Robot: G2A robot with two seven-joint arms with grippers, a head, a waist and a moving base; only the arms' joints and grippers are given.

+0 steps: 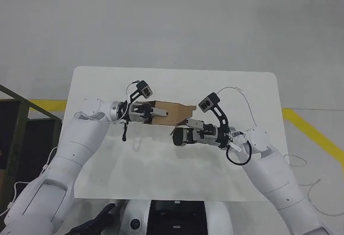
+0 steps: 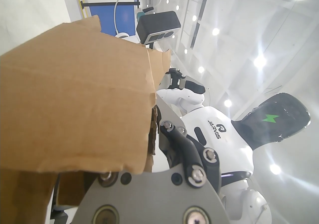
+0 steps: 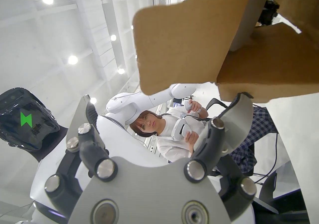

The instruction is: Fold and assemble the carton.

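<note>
A brown cardboard carton (image 1: 171,111) hangs above the middle of the white table (image 1: 248,88), partly unfolded, with loose flaps. My left gripper (image 1: 141,111) is shut on its left end; in the left wrist view the carton (image 2: 74,100) hides one finger, and the other finger (image 2: 179,140) sits along its edge. My right gripper (image 1: 179,134) stands open just under the carton's right end. In the right wrist view a flap (image 3: 184,45) hangs over the open fingers, and one fingertip (image 3: 240,103) touches the carton's lower edge.
A dark green rack (image 1: 7,111) with cardboard pieces in it stands off the table's left side. A yellow line (image 1: 319,138) crosses the floor to the right. Bare table surface lies in front of and behind the carton.
</note>
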